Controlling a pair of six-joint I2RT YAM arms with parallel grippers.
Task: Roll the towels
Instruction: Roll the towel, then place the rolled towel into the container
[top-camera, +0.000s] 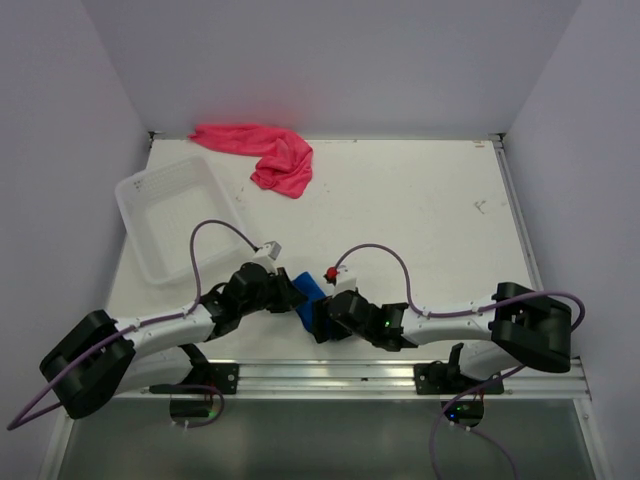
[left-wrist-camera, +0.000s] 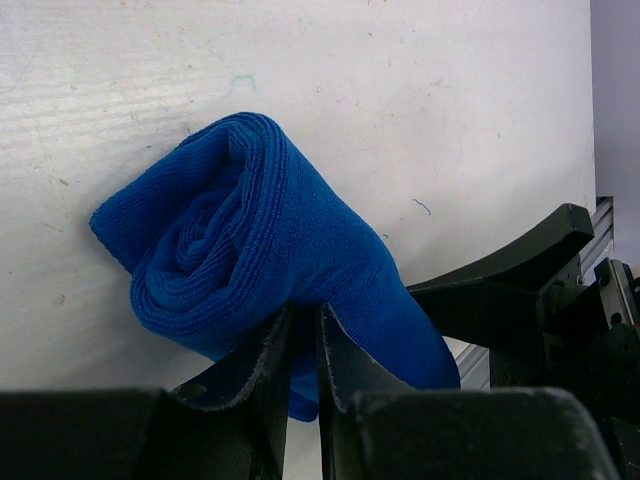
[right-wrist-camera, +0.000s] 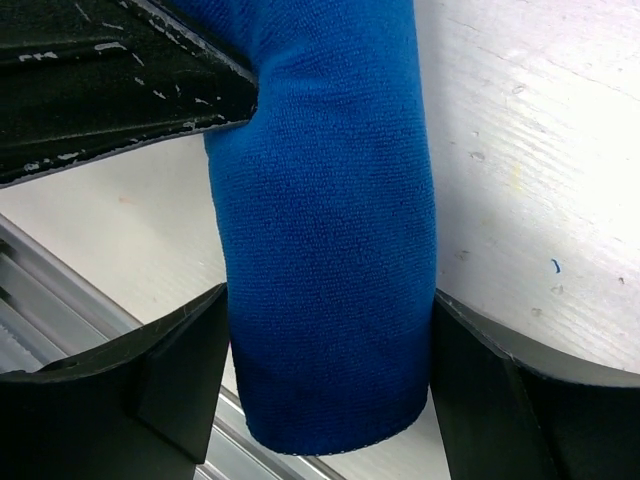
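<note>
Left gripper (left-wrist-camera: 305, 322), narrowed, pinches the rolled royal-blue cloth towel (left-wrist-camera: 250, 230) by its left side; right gripper (right-wrist-camera: 330, 330) clasps it wide, likely so the roll cannot unwind.

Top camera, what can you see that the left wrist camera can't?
Only the top camera shows the crumpled pink towel and the white basket. Only the left wrist camera shows the swirl at the end of the rolled blue towel and the left gripper pinching its cloth. Both show the blue towel on the white table.
</note>
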